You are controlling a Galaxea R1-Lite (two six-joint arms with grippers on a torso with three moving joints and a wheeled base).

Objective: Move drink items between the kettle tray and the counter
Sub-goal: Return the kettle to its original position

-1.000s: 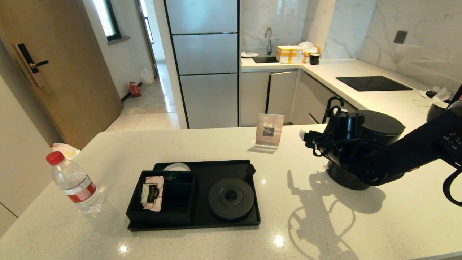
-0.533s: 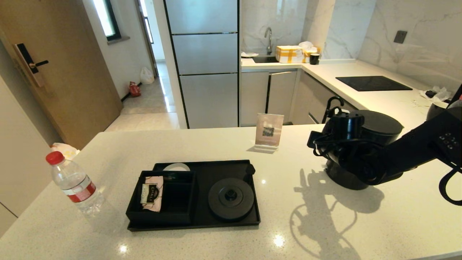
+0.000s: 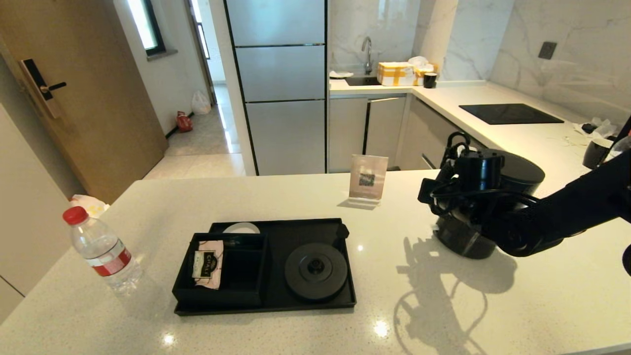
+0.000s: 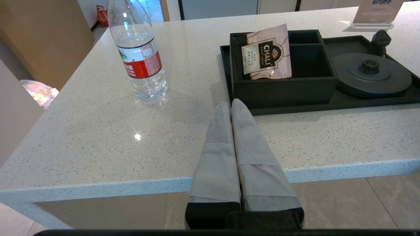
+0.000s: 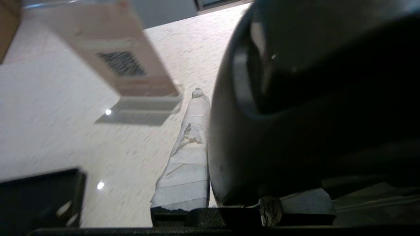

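The black kettle [image 3: 498,197] stood on the pale counter [image 3: 276,197] at the right, well apart from the kettle tray [image 3: 305,231] and to its right. The right gripper [image 3: 443,195] reached in from the right edge of the scene and was clamped on the kettle's handle, on the side facing the tray; in the right wrist view one taped finger [image 5: 190,154] lay flat against the handle's outer side, the other was mostly hidden behind the dark handle [image 5: 279,137]. Whether the kettle's base touched the counter could not be told.

On the tray, the round kettle base [image 3: 315,271] sat bare at the right end, the compartment box [image 3: 241,276] at the left end with a pink tea sachet [image 3: 207,264] in it. The water bottle [image 3: 101,251] stood upright on the counter to the left of the tray, apart from it. A small card stand [image 3: 367,180] stood beyond the tray, left of the kettle.

The left gripper [image 4: 231,106] was off the near edge of the counter, fingers pressed together on nothing, pointing toward the tray's near left corner.
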